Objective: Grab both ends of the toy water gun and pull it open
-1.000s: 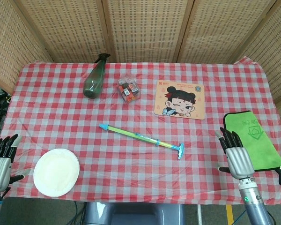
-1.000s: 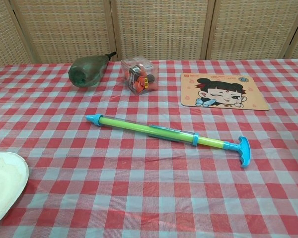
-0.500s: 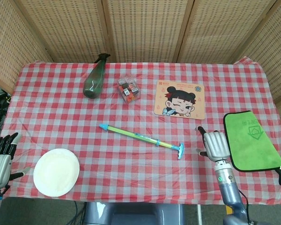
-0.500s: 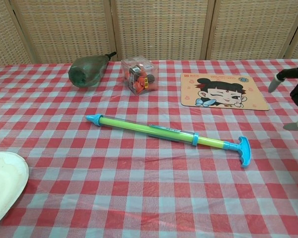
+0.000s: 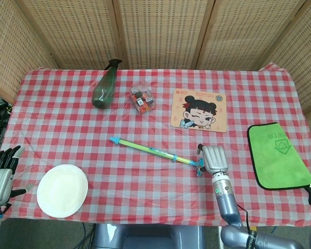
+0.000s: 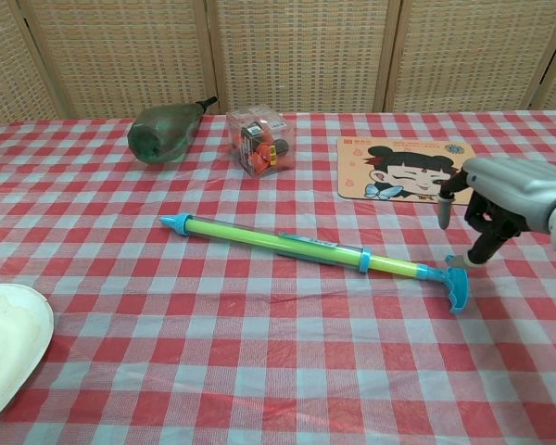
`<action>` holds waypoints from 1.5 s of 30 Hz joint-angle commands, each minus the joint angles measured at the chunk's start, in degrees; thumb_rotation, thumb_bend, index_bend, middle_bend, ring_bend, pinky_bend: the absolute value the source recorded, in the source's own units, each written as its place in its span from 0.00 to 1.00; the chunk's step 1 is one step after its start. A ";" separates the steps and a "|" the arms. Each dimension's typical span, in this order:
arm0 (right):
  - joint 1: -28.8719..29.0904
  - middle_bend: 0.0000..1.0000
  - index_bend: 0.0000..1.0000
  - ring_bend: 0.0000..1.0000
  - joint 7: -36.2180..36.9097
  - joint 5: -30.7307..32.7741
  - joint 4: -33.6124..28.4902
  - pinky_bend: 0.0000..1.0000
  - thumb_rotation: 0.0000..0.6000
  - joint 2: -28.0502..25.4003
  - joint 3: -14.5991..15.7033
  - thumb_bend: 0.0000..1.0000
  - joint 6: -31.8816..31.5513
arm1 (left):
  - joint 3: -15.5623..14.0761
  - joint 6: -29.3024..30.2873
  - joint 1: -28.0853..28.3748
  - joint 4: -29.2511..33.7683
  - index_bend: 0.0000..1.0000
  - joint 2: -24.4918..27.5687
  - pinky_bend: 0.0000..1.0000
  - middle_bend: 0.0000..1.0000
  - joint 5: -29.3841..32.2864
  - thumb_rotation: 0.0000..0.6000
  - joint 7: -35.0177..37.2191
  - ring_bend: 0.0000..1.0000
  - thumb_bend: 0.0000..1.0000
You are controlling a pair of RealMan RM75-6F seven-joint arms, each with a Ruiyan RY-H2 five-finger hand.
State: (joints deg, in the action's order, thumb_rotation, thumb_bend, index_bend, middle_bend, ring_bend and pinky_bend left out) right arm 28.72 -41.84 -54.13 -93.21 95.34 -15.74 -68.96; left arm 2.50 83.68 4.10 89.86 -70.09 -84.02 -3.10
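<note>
While right hand (image 6: 502, 200) seemingly touches water gun (image 6: 296, 246), left hand (image 5: 0, 179) idles.

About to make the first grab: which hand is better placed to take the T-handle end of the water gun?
The right hand. It hovers right at the water gun's blue T-handle, fingers apart, not yet gripping. The left hand sits at the table's near left edge, left of the white plate.

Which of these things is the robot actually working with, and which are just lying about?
For the job: toy water gun; right hand, at its T-handle end; left hand, at the table's edge.

Lying about: green bottle; clear box; cartoon mat; green cloth; white plate.
</note>
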 commanded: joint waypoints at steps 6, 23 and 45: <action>1.98 1.00 0.54 1.00 -0.40 1.76 1.38 0.72 1.00 2.68 0.23 0.41 -0.32 | 0.02 -0.21 0.10 -0.14 0.00 0.24 0.00 0.00 0.29 1.00 0.83 0.00 0.00; 4.12 1.00 0.52 1.00 1.90 3.91 6.96 0.72 1.00 6.42 1.39 0.40 0.60 | 0.05 -0.32 0.23 -0.27 0.00 0.44 0.00 0.00 0.74 1.00 1.32 0.00 0.00; 5.25 1.00 0.63 1.00 4.25 7.35 12.56 0.72 1.00 6.75 2.39 0.42 4.44 | 0.00 -0.33 0.29 0.01 0.00 0.40 0.00 0.00 1.23 1.00 0.21 0.00 0.00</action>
State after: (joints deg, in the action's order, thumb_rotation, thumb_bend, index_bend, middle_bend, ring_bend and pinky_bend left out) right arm 33.95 -37.63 -46.82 -80.69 102.10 -13.35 -64.57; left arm 2.52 83.36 4.39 89.85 -69.70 -82.80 -2.88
